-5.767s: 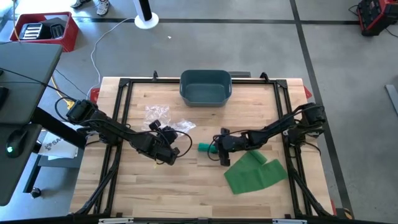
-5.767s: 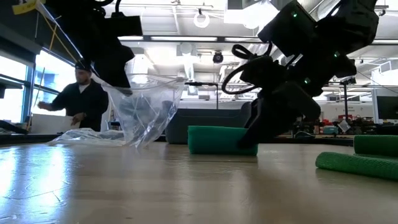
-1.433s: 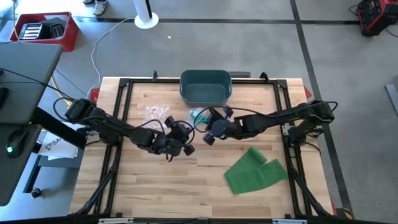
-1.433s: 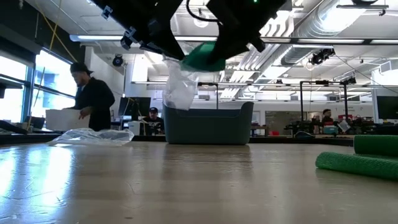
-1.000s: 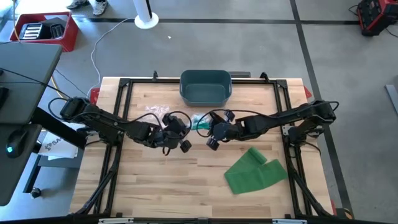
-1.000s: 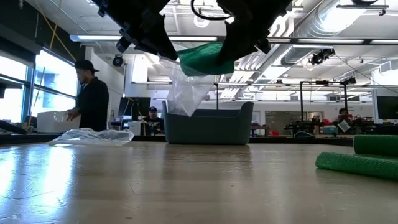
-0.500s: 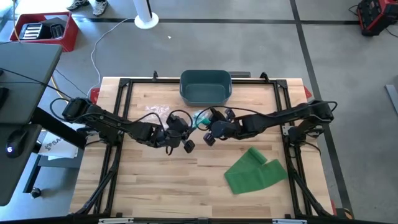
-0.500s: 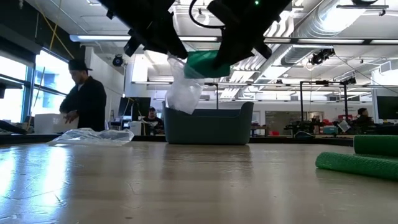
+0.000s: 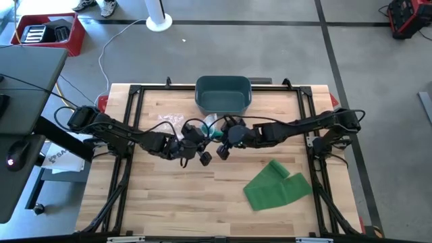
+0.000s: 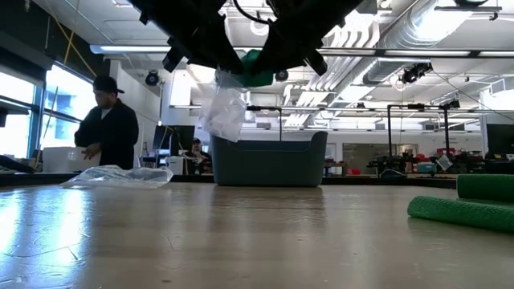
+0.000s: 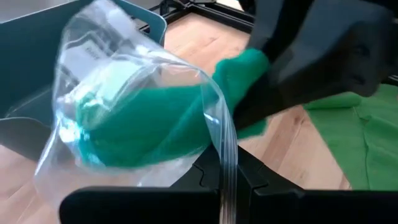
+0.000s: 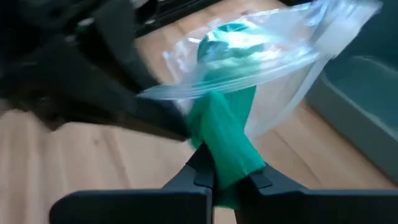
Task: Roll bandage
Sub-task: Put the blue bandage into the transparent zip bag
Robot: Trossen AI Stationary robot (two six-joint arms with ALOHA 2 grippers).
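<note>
Both grippers met above the middle of the table in the high view, just in front of the bin (image 9: 223, 94). Right gripper (image 12: 219, 167) was clamped on the rolled green bandage (image 12: 225, 134), and most of the roll was already inside the clear bag (image 12: 292, 46). Left gripper (image 11: 229, 186) was closed on the edge of the bag mouth and held it up; in the low view the bag hung in the upper middle of the frame, clear of the table.

To do this step well, I think the right arm should push the roll along the long axis of the bag, not sideways, so the thin film does not fold in front of it. The left arm should keep the mouth pulled wide and not move. The roll should be let go only when it sits deep in the bag, otherwise it can slip out or start to unroll.

Counted: one roll in the bag, one loose bandage (image 9: 277, 185) lying flat in the lower right of the high view, two bags (the held one and a second bag (image 9: 169, 119) on the table at centre left), one bin. One person (image 10: 106, 122) stood far behind the table at the left of the low view.
</note>
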